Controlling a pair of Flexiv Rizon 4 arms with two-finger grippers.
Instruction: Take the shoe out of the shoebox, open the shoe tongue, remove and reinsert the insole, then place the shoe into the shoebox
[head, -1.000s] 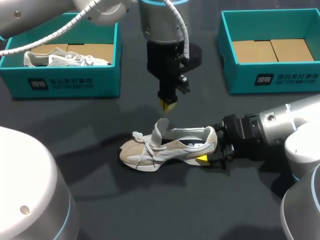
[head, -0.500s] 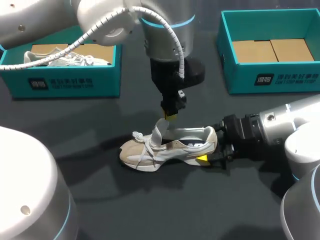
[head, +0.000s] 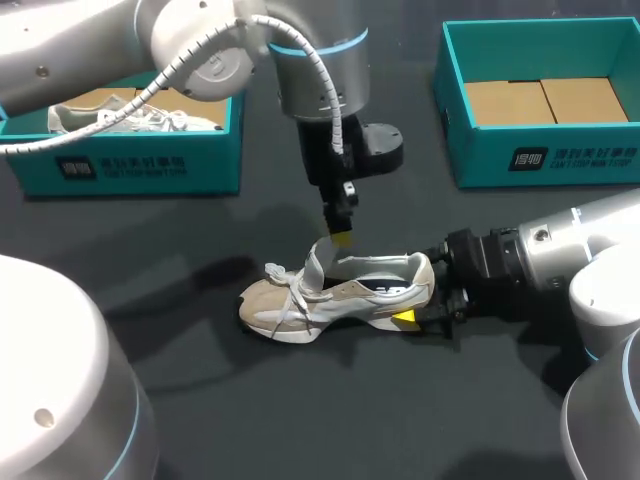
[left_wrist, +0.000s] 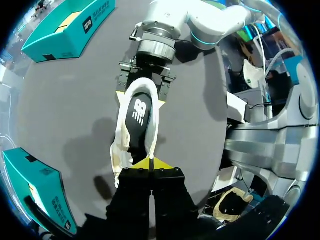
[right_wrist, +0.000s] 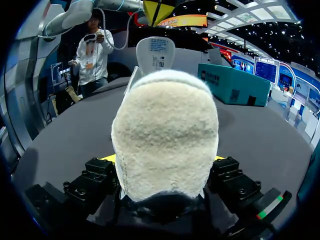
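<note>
**A:** Where was the shoe (head: 335, 295) found?

**B:** It was seen lying near the middle of the table (head: 300, 420), outside both boxes. In the head view the toe was pointed to nine o'clock and the heel to three o'clock. The tongue (head: 318, 262) was raised upright from the opening.

**A:** And the end effectors?

**B:** The right end effector (head: 412, 295) was clenched on the heel from both sides, at the shoe's three o'clock. The left end effector (head: 340, 237) was held just above the tongue's top edge, its tips pressed together. Nothing could be made out between them.

**A:** How was the shoe expected to handle?

**B:** It was judged light, with a soft upper that yields and a stiffer sole. The padded heel can be squeezed, so that hold was thought enough to steady the shoe, though a hard pull might twist it.

**A:** Where should hold be taken next?

**B:** The dark insole (left_wrist: 137, 130) was seen through the opening. It was judged thin and floppy, best pinched at one edge and peeled out slowly. The loose laces (head: 285, 285) were thought likely to snag.

**A:** And the boxes?

**B:** One shoebox (head: 540, 150) was seen at two o'clock with a bare floor. Another box (head: 130, 165) was seen at ten o'clock with a second shoe (head: 130, 118) inside.
</note>
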